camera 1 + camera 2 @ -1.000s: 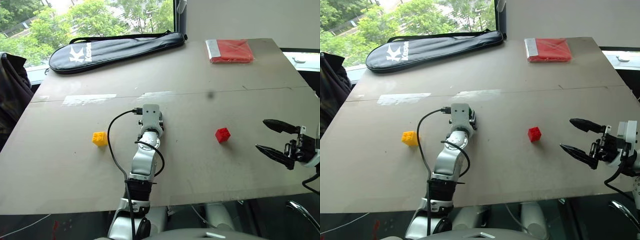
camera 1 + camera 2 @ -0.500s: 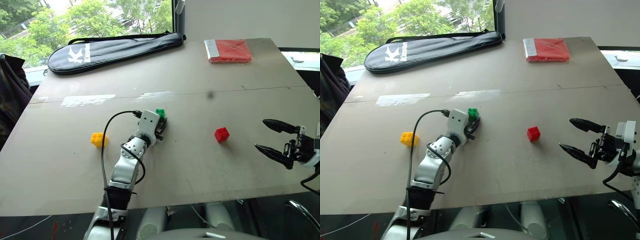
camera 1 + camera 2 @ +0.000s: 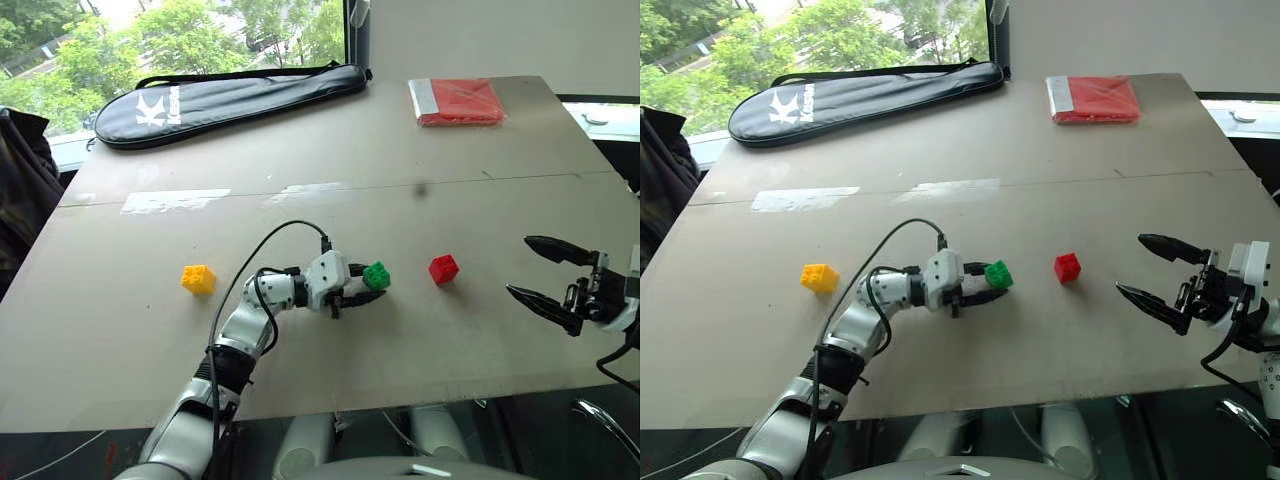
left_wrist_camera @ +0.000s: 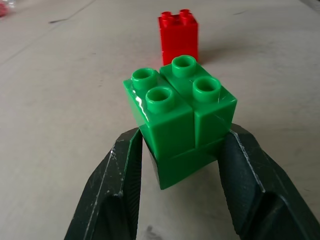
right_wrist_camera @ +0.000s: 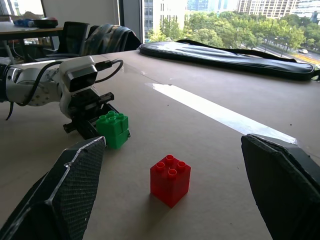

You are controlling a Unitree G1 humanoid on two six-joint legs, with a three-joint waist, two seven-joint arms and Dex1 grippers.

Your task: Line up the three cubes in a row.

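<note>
the left gripper (image 3: 366, 290) pinches the green cube (image 3: 377, 276) between the yellow cube (image 3: 198, 279) and red cube (image 3: 444, 269); next, release it in line. the right gripper (image 3: 545, 272) hangs spread wide.

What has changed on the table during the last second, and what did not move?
The left gripper swung toward the robot's right, carrying the green cube between its fingers, and now holds it close to the red cube, not touching it. The red cube, the yellow cube and the open right gripper stayed as they were.
</note>
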